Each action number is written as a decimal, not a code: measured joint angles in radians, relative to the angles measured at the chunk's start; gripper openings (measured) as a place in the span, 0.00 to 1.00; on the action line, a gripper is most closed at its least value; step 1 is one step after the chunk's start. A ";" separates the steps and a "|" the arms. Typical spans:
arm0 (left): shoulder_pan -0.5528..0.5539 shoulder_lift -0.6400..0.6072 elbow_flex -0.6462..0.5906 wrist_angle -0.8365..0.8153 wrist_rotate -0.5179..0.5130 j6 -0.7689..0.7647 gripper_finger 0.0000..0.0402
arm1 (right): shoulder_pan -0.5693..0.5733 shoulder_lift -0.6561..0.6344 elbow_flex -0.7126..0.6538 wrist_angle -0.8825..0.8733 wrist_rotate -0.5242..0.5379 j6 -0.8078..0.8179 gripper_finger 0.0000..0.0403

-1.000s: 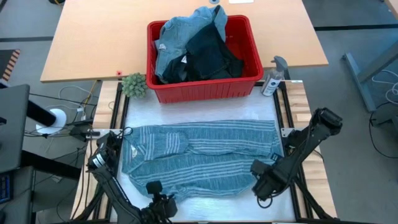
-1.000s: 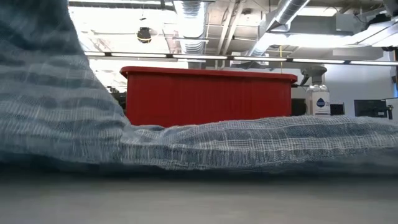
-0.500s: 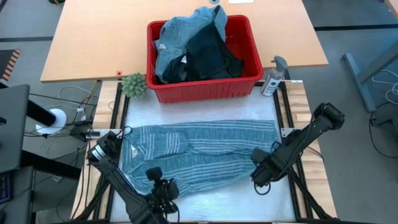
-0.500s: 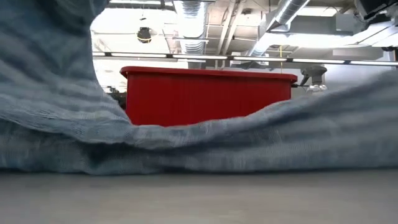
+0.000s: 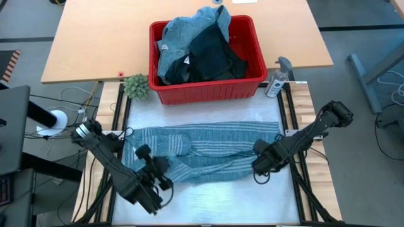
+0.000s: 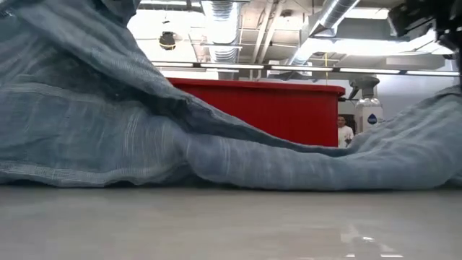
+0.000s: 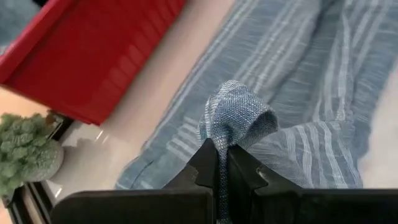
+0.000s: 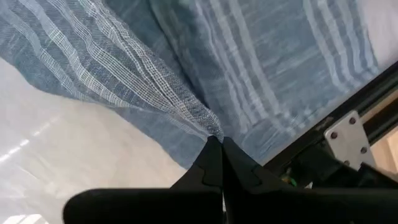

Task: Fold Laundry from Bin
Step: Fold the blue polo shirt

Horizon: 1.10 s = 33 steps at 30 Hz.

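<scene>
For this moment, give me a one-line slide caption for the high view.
Both grippers, left and right, pinch the striped shirt's near hem, folding it toward the red bin.

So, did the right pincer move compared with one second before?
Yes. In the high view the right pincer, shut on the striped shirt, is now nearer to the red bin, carrying the hem toward it.

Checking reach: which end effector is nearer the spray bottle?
Right. The right end effector is below the spray bottle, same side; the left end effector is far across the shirt.
</scene>
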 joint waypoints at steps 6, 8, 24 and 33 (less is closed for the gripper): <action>0.029 -0.111 -0.100 0.002 -0.057 -0.021 0.00 | -0.069 -0.011 0.000 -0.009 -0.003 -0.087 0.04; 0.047 -0.148 -0.117 0.000 -0.079 -0.004 0.00 | -0.083 -0.011 0.000 -0.017 -0.004 -0.090 0.04; 0.206 -0.234 -0.132 0.001 -0.132 0.453 0.00 | -0.271 -0.052 0.000 -0.061 0.063 -0.075 0.04; 0.213 -0.272 -0.387 0.245 -0.047 0.453 0.00 | -0.346 -0.060 -0.002 -0.061 0.060 -0.149 0.04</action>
